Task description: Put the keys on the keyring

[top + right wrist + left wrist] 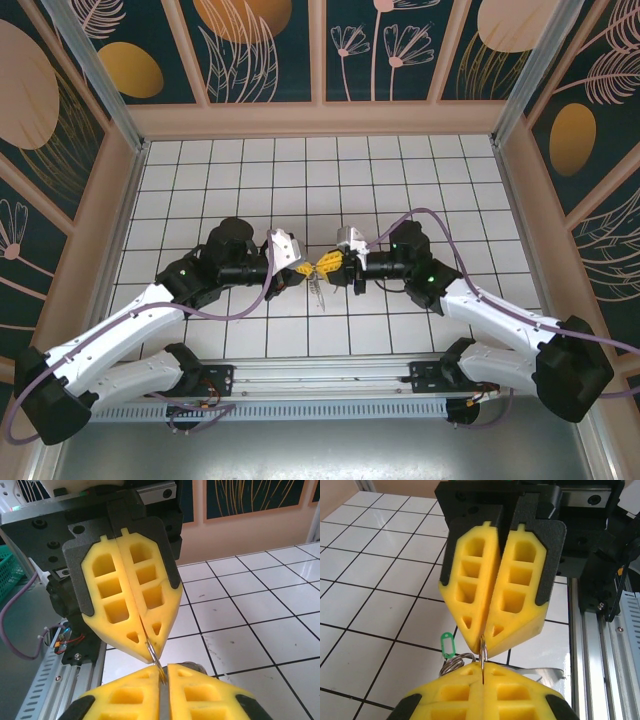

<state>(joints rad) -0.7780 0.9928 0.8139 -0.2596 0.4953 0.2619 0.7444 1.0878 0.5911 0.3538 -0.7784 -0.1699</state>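
Note:
In the top view my left gripper (304,270) and right gripper (334,264) meet tip to tip above the tiles. The left is shut and the right is closing on one thin silvery metal keyring (483,652), which stands edge-on between the two pairs of yellow fingers. In the left wrist view my left gripper (483,670) pinches the ring from below and the right gripper (483,645) is closing on it from above. A small green key tag (448,643) hangs beside a silvery coil (455,663) to the left. The right wrist view has the keyring (154,655) running between the right gripper (165,674) and the left gripper (148,649).
A flat silvery piece (547,674) lies behind my left fingers. Something thin dangles under the joined grippers (318,291). The arms' metal base rail (320,385) runs along the near edge. White tiled floor (300,180) stretches to the pale walls.

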